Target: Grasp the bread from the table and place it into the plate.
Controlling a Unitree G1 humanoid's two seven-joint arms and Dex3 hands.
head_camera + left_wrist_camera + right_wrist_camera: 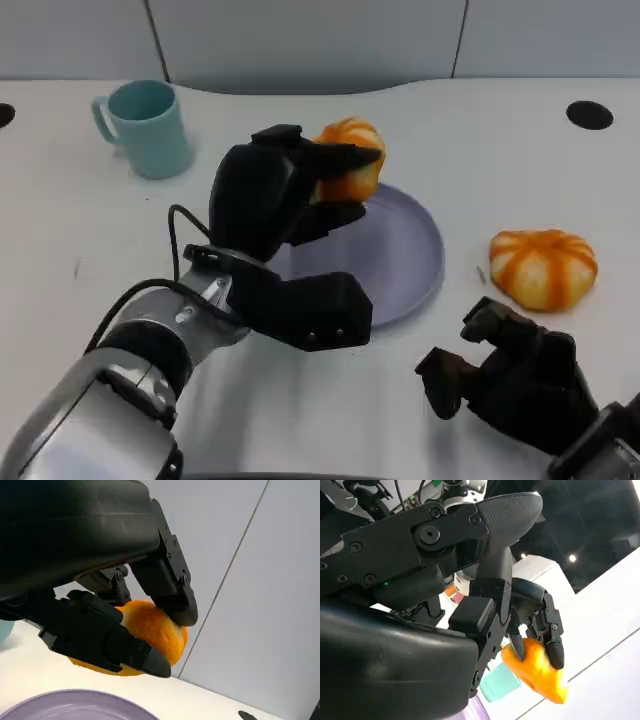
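Risk first: the left hand has the bread up in the air at the plate's 11 o'clock rim, not over its middle, so if the fingers let go here the bun could catch the edge and roll off onto the tabletop toward 12 o'clock. The grip looks shallow too; in the left wrist view the fingers press on the top of the bun and the thumb below, with much of the round crust bulging free, so a quick swing could squirt it out. So that left hand is clamped on the bread, clear of the plate's surface. The right hand hovers at 5 o'clock, fingers curled in on nothing, touching nothing. A second bun lies on the tabletop at the plate's 3 o'clock, and a blue mug stands at 10 o'clock, well apart
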